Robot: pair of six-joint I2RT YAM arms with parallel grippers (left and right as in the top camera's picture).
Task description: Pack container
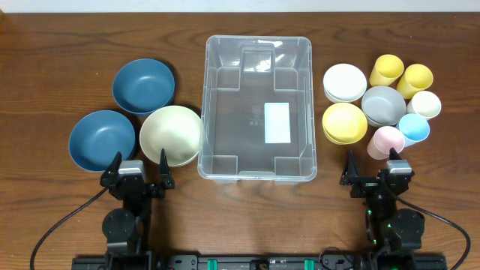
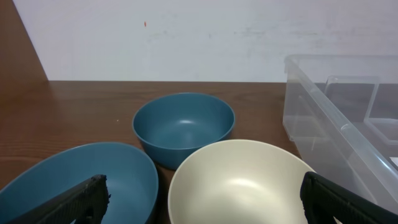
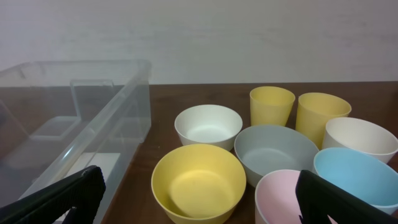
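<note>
Clear plastic makes the container (image 1: 240, 120) hard to read. It stands in the middle of the table (image 1: 60, 45), and its walls show mostly as glare and ridges, with a white label (image 1: 277, 122) on the base. Each wrist view catches only one end of it, cut off by the frame.

The left gripper (image 1: 139, 161) is spread wide and grasps nothing, at the near side of the cream bowl (image 1: 171, 135). In its own view only the dark finger ends (image 2: 62, 205) show at the bottom corners, and the nearer blue bowl (image 2: 81, 177) runs out of frame. The farther blue bowl (image 1: 143, 85) sits behind.

The right gripper (image 1: 371, 161) is likewise released and bare, near the yellow bowl (image 1: 344, 123) and pink cup (image 1: 385, 142), whose lower part is cut off in the right wrist view. Seen from above, the white bowl (image 1: 344, 82) and the yellow one look stacked, but how many there are cannot be told.
</note>
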